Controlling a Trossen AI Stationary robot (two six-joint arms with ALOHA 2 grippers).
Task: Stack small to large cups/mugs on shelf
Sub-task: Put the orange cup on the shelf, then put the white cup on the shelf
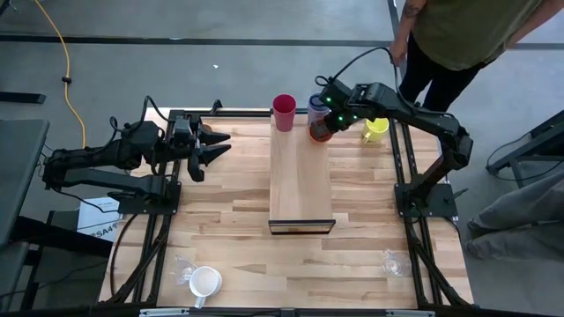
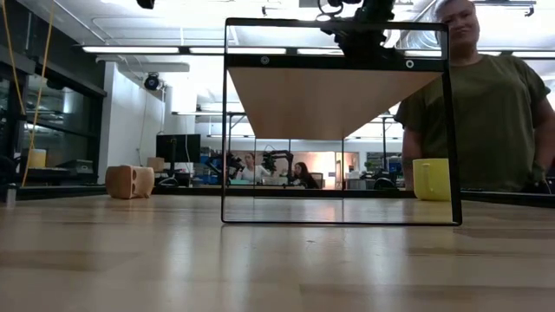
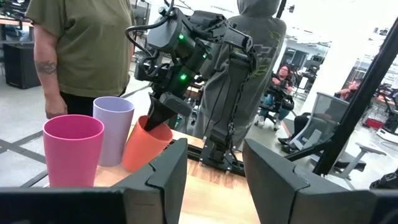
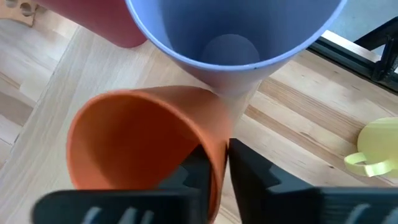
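The shelf (image 1: 301,189) is a pale board raised over the middle of the table. At its far end stand a crimson tumbler (image 1: 284,113) and a lavender tumbler (image 1: 316,107), both upright on their bases. Right beside the lavender one is an orange tumbler (image 3: 144,144), tilted, with my right gripper (image 1: 328,123) shut on it from above. My left gripper (image 1: 216,145) hovers open over the table's left side, level, pointing at the shelf. A yellow mug (image 1: 376,130) stands on the table right of the shelf. My right gripper pinches the orange tumbler's wall at the rim (image 4: 219,163), one finger inside (image 4: 194,173) and one outside. The fingers slant down from the far right. The tumbler leans, its open top tipped toward the gripper; whether its base rests on the shelf I cannot tell.
A white mug (image 1: 204,282) and a clear glass (image 1: 183,269) sit near the front left edge, another clear glass (image 1: 394,261) at the front right. A tan wooden cup (image 2: 130,182) shows at the left. A person (image 1: 454,40) stands beyond the far right corner.
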